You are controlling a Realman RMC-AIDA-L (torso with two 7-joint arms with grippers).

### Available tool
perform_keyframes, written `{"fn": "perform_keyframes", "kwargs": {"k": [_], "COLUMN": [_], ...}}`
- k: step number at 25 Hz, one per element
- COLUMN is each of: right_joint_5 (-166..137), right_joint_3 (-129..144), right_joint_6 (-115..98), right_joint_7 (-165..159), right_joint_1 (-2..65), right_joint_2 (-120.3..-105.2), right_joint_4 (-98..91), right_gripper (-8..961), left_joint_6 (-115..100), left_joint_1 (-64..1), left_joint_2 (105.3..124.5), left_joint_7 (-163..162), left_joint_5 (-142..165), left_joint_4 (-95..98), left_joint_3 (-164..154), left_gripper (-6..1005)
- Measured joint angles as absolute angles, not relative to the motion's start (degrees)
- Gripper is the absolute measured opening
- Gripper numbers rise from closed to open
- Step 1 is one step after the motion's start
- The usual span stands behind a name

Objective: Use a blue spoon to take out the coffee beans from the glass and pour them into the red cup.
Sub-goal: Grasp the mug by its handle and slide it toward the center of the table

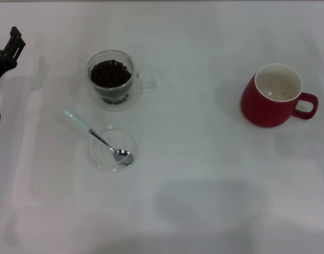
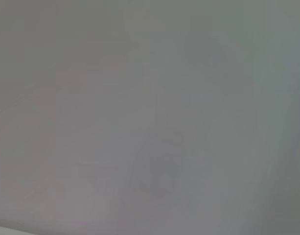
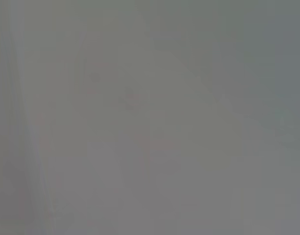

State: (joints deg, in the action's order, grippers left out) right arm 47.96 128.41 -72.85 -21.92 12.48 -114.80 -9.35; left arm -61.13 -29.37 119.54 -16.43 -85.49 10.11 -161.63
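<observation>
- On the left side of the white table (image 1: 204, 174), the glass (image 1: 111, 79) stands upright, its clear handle pointing toward the robot's right.
- The coffee beans (image 1: 110, 73) fill it close to the rim, a dark heap seen from above.
- Just nearer the robot sits a flat clear saucer (image 1: 112, 148), close to the glass but apart from it.
- The blue spoon (image 1: 97, 137) lies slanted across that saucer: the shiny bowl rests inside the dish, the pale blue handle sticks out past the rim toward the left and away from the robot.
- Over on the right, well apart from all that, the red cup (image 1: 272, 95) stands upright with its loop handle pointing right. Its white inside looks bare apart from a tiny dark speck.
- Nothing is touching the spoon, the glass or the cup.
- The left gripper (image 1: 8, 50) shows only as a dark piece at the far left edge of the head view, well clear of the glass; whether its jaws are wide or narrow cannot be told from here.
- The right gripper does not appear in any view.
- Both wrist views show only a plain pale surface.
</observation>
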Motion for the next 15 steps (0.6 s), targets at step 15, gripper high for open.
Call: {"fn": "perform_keyframes", "kwargs": {"k": [15], "right_joint_5": [47.2], "right_joint_3": [130.5], "right_joint_6": [-74.8], "right_joint_7": [-23.0], "right_joint_1": [10.9], "right_joint_2": [-115.13], "right_joint_4": [-9.0], "right_gripper": [850], "left_joint_6": [-66.4], "left_joint_1": [-24.5], "left_joint_2": [119.38], "left_joint_7": [-16.4], "left_joint_5": [-83.7], "left_joint_4": [10.7], "left_joint_3": [-162.1], "left_gripper": [896]}}
